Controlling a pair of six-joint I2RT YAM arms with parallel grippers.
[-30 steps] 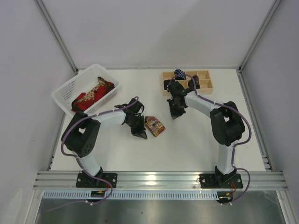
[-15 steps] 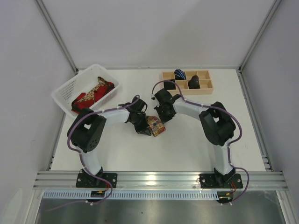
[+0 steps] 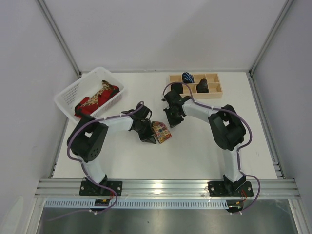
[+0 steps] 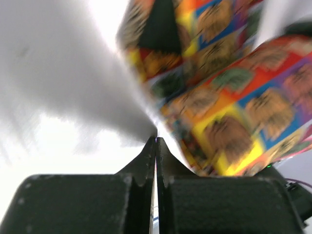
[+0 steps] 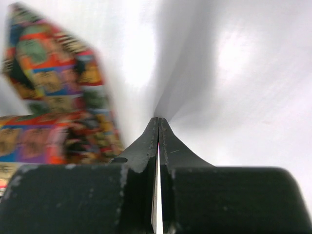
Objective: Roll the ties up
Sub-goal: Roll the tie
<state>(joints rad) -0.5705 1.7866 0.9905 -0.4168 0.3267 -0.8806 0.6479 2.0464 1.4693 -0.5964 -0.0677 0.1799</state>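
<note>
A multicoloured tie [image 3: 161, 131], bundled into a short pointed packet, lies on the white table between my two arms. My left gripper [image 3: 150, 140] is shut and empty, its tips just left of the tie. In the left wrist view the tie [image 4: 219, 97] fills the upper right, beside the closed gripper [image 4: 156, 140]. My right gripper [image 3: 171, 125] is shut and empty too, a little above and right of the tie. The right wrist view has the tie [image 5: 53, 112] to the left of the gripper [image 5: 158, 120].
A white basket [image 3: 62, 99] at the back left holds red and gold ties [image 3: 96, 99]. A wooden compartment box [image 3: 210, 96] at the back holds a blue-striped roll [image 3: 187, 77] and a black roll [image 3: 203, 87]. Grey walls enclose the table.
My right arm swung from the wooden box down and left to the multicoloured tie. My left gripper stayed beside the tie, still shut.
</note>
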